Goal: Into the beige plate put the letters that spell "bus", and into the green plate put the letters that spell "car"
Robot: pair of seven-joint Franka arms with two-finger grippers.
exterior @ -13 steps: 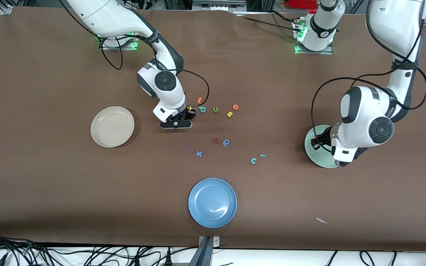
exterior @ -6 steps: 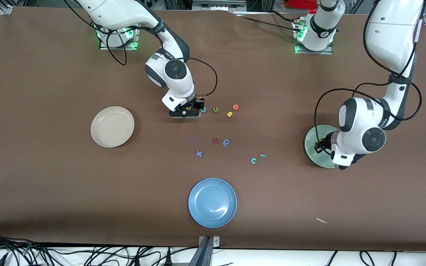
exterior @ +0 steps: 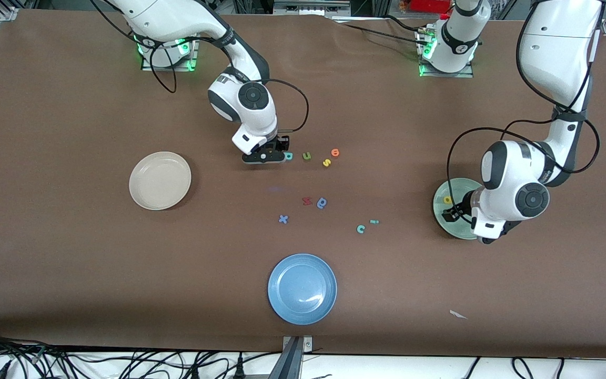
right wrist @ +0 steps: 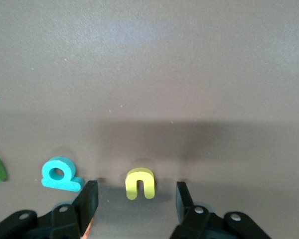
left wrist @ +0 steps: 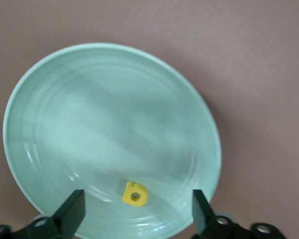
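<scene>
A: Over the green plate (exterior: 453, 210), left claw (left wrist: 137, 211) hangs spread wide, empty; yellow a (left wrist: 134, 193) lies in the plate between its fingers.

B: Right claw (right wrist: 134, 199)?

A: Parted, low over the yellow u (right wrist: 139, 182), one finger each side, not touching. Teal b (right wrist: 61, 175) just beside it; olive-green u (exterior: 306, 156), yellow s (exterior: 326, 162) and orange o (exterior: 335, 152) lie toward the green plate.

B: Rest?

A: Teal c (exterior: 360, 229) and r (exterior: 373, 222) on the tabletop (exterior: 71, 263) near the green plate. Beige plate (exterior: 160, 180) holds nothing.
</scene>
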